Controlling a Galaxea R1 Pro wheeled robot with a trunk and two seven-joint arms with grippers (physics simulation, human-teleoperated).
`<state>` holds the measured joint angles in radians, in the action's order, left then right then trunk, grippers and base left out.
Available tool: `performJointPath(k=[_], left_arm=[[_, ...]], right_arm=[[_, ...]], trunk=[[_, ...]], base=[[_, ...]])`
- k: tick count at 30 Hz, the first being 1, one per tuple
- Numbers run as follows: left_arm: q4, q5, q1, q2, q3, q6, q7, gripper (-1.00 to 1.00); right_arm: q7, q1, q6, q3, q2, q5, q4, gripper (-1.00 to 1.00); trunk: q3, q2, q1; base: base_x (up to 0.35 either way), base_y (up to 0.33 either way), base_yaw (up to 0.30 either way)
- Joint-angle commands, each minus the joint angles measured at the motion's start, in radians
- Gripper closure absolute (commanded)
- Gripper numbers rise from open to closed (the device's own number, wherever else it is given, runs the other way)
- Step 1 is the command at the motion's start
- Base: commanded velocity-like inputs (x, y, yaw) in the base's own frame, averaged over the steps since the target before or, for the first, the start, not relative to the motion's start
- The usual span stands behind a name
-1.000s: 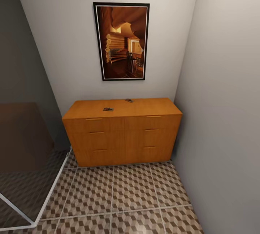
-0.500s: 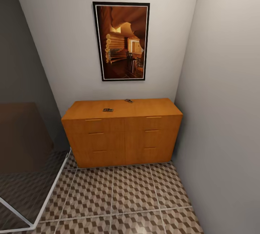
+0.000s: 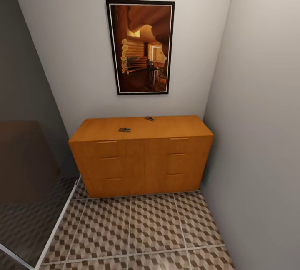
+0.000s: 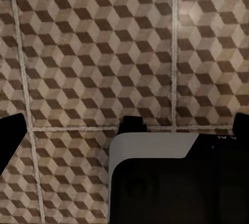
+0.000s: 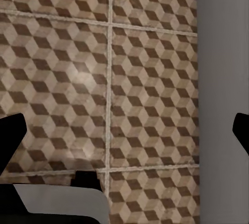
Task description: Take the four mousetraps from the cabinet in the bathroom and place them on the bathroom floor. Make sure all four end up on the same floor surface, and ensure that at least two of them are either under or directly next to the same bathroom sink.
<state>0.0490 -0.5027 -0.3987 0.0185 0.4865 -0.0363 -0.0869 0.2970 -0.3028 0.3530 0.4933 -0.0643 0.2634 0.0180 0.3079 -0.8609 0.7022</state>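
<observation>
The orange-brown cabinet [image 3: 141, 161] stands against the far wall, drawers shut. Two mousetraps lie on its top: one [image 3: 124, 129] left of the middle near the front, another [image 3: 149, 118] near the back edge. The bathroom floor [image 3: 150, 228] of cube-patterned tiles stretches in front of it. In the left wrist view my left gripper [image 4: 127, 126] hangs open over the bathroom floor [image 4: 93, 53] with nothing between its fingers. My right gripper [image 5: 125, 130] is open too, above the bathroom floor [image 5: 78, 68]. The sink is out of view.
A framed picture [image 3: 140, 47] hangs above the cabinet. A glass shower screen [image 3: 29, 186] with a white base rail borders the left side. A grey wall [image 3: 258, 136] closes the right, also seen as the grey wall [image 5: 223, 53]. My own base [image 4: 155, 182] shows below the left gripper.
The whole head view has shifted slightly: the cabinet appears a little larger and nearer, so the camera has moved toward it. The mousetraps have stayed where they lay.
</observation>
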Motion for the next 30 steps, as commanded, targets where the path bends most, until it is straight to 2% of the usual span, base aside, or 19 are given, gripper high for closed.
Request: performJointPath(k=[1, 11, 12, 16, 17, 20, 21, 23, 24, 30], left_arm=[[0.003, -0.008, -0.001, 0.001, 0.008, -0.004, -0.001, -1.0], [0.003, -0.008, -0.002, 0.001, 0.009, -0.009, -0.001, -1.0], [0.0, -0.01, -0.002, 0.002, 0.008, -0.011, -0.001, -1.0], [-0.005, -0.01, -0.002, 0.003, 0.007, -0.011, -0.005, -1.0], [-0.027, -0.01, -0.002, 0.001, 0.006, -0.01, -0.008, -1.0], [-0.082, -0.009, -0.002, -0.006, 0.006, -0.011, -0.01, -1.0], [-0.15, -0.008, -0.006, -0.016, 0.006, -0.007, -0.011, -1.0], [-0.205, -0.007, -0.01, -0.023, 0.005, -0.003, -0.012, -1.0], [-0.263, -0.007, -0.018, -0.028, 0.002, 0.002, -0.015, -1.0], [-0.445, -0.006, -0.057, -0.027, -0.02, 0.052, -0.079, -1.0]], right_arm=[[0.001, -0.001, 0.004, 0.008, -0.001, 0.009, 0.002, -1.0], [-0.011, -0.001, 0.002, 0.008, -0.003, 0.007, 0.002, -1.0], [-0.013, -0.001, 0.007, 0.003, 0.004, 0.009, -0.002, -1.0], [-0.006, -0.004, 0.007, 0.005, 0.003, 0.004, -0.017, -1.0], [0.036, -0.039, -0.001, 0.004, 0.004, 0.004, -0.108, -1.0], [0.121, -0.075, -0.003, 0.004, 0.002, 0.002, -0.179, -1.0], [0.201, -0.097, -0.006, 0.006, 0.001, 0.0, -0.231, -1.0], [0.249, -0.111, -0.014, 0.007, 0.001, -0.002, -0.266, -1.0], [0.287, -0.124, -0.032, 0.008, 0.001, -0.006, -0.302, -1.0], [0.335, -0.173, -0.163, 0.009, 0.006, -0.042, -0.431, -1.0]], trunk=[[0.001, -0.001, 0.001], [0.001, -0.001, 0.001], [0.001, -0.001, 0.001], [0.001, -0.001, 0.001], [0.001, -0.001, 0.001], [0.001, -0.001, 0.001], [0.001, -0.001, 0.001], [0.001, -0.001, 0.001], [0.001, -0.001, 0.001], [0.001, -0.001, 0.001]], base=[[0.307, 0.115, 0.0], [0.291, 0.122, 0.0], [0.006, 0.001, 0.0], [0.003, 0.0, 0.0], [0.0, 0.0, 0.0], [0.0, 0.0, 0.0], [0.0, 0.0, 0.0], [0.0, 0.0, 0.0], [0.0, 0.0, 0.0], [0.0, 0.0, 0.0]])
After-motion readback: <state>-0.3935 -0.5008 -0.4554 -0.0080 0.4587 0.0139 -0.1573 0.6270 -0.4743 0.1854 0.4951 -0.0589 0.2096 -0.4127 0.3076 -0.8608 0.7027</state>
